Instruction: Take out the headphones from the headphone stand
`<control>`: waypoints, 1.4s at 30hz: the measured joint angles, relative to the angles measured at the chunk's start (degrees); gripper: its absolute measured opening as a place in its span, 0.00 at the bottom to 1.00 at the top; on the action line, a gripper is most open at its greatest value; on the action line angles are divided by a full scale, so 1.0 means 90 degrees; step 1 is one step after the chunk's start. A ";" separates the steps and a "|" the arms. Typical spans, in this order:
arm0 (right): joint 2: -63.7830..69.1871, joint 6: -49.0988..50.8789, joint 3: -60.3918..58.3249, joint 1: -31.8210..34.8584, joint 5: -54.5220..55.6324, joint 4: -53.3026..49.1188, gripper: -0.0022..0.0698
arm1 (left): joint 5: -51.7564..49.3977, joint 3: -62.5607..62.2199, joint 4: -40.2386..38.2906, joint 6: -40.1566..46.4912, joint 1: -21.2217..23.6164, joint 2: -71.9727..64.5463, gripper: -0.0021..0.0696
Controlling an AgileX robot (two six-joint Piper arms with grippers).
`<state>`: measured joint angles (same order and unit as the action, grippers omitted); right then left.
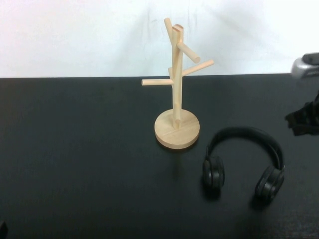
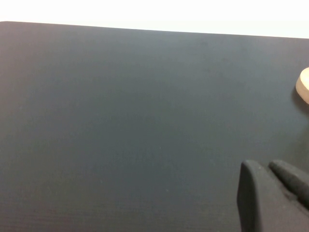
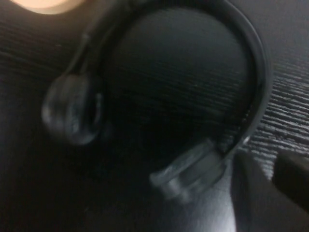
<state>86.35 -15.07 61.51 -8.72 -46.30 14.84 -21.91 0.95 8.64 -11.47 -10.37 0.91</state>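
The black headphones [image 1: 244, 162] lie flat on the black table, to the right of the light wooden headphone stand [image 1: 176, 84], clear of its pegs and base. In the right wrist view the headphones [image 3: 145, 106] lie just beyond the fingertips, untouched. My right gripper [image 1: 303, 118] hangs at the table's right edge, behind and to the right of the headphones; its fingers [image 3: 248, 188] are together and empty. My left gripper [image 2: 268, 164] is shut and empty over bare table; the high view does not show it.
The stand's disc base [image 1: 177, 130] sits mid-table; its edge shows in the left wrist view [image 2: 304, 86] and the right wrist view [image 3: 46, 5]. A white wall [image 1: 75, 35] runs behind the black table [image 1: 75, 159].
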 joint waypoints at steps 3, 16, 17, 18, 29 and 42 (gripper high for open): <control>-0.0707 0.0000 0.0000 0.0000 -0.0408 0.0000 0.05 | 0.0000 0.0000 0.0000 0.0000 0.0000 0.0000 0.03; -0.3879 0.0443 -0.0673 0.0000 -0.1405 -0.0058 0.02 | 0.0000 0.0000 0.0000 0.0000 0.0000 0.0000 0.03; -0.4145 0.0447 -0.0801 0.0000 -0.1411 -0.0058 0.02 | 0.0000 0.0000 0.0000 0.0000 0.0000 0.0000 0.03; -0.4353 0.0458 -0.0894 0.0000 -0.1423 -0.0045 0.02 | 0.0000 0.0000 0.0000 0.0000 0.0000 0.0000 0.03; -0.6244 0.0522 -0.1262 -0.0069 -0.1577 -0.0001 0.02 | 0.0000 0.0000 0.0000 0.0000 0.0000 0.0000 0.03; -0.6424 0.0501 -0.1340 -0.0069 -0.0913 -0.1987 0.02 | 0.0000 0.0000 0.0000 0.0000 0.0000 0.0000 0.03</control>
<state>28.54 -10.56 49.44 -9.34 -54.51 -3.04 -21.91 0.95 8.64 -11.47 -10.37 0.91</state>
